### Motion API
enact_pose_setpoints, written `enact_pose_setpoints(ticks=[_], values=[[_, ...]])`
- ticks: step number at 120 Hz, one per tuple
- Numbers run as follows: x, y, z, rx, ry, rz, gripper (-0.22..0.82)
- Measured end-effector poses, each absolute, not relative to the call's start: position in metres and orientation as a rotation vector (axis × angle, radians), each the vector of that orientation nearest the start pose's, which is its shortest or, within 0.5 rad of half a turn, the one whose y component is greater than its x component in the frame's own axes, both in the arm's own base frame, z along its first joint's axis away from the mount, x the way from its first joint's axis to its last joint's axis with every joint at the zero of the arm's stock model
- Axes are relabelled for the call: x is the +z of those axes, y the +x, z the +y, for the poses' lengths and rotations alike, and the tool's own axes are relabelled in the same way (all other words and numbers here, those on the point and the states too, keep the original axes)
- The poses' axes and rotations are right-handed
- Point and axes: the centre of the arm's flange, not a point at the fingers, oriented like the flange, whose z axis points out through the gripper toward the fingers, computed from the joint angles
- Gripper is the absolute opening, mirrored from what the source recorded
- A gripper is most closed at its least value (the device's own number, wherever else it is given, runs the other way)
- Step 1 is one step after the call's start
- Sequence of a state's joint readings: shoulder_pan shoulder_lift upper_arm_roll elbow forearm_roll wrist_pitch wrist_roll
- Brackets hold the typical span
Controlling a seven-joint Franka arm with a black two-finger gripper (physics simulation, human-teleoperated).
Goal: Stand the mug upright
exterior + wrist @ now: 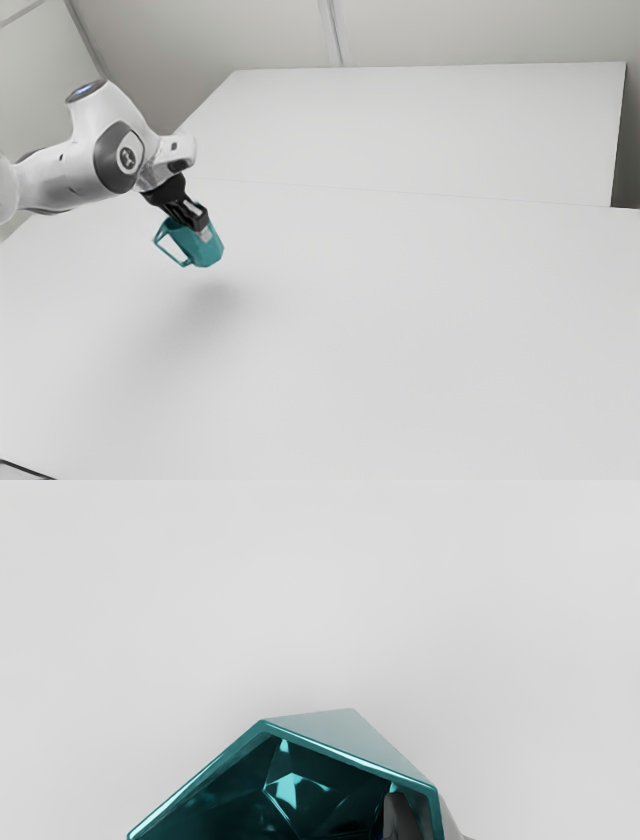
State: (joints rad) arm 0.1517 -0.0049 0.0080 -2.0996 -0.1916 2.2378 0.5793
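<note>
In the exterior view my gripper (203, 226) points down at the exterior view's left, shut on the wall of the teal mug (204, 251). The mug hangs tilted above the table, its handle toward the exterior view's left, and a soft shadow lies below it. From the wrist view I look into the open mouth of the faceted mug (345, 735). There, one finger of my gripper (428, 817) is inside the mug and the other is outside, with the wall between them. The lower part of the mug is partly hidden.
The white table (400, 330) stretches beneath the mug and toward the exterior view's right. Behind it rises a pale panel (430, 130), with a wall farther back. A dark cable (25, 470) shows at the exterior view's lower left corner.
</note>
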Motion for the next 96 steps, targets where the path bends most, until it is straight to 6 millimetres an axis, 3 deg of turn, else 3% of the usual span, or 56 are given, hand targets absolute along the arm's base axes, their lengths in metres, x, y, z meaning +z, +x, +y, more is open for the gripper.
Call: enact_pose_setpoints(ticks=[32,56,96], values=[[0.403,0.565,0.045,-0.315,-3.186,0.464,-0.18],[0.372,0.569,0.071,-0.264,-3.2,0.328,-0.18],[0.345,0.578,0.06,-0.231,-3.207,0.283,-0.17]])
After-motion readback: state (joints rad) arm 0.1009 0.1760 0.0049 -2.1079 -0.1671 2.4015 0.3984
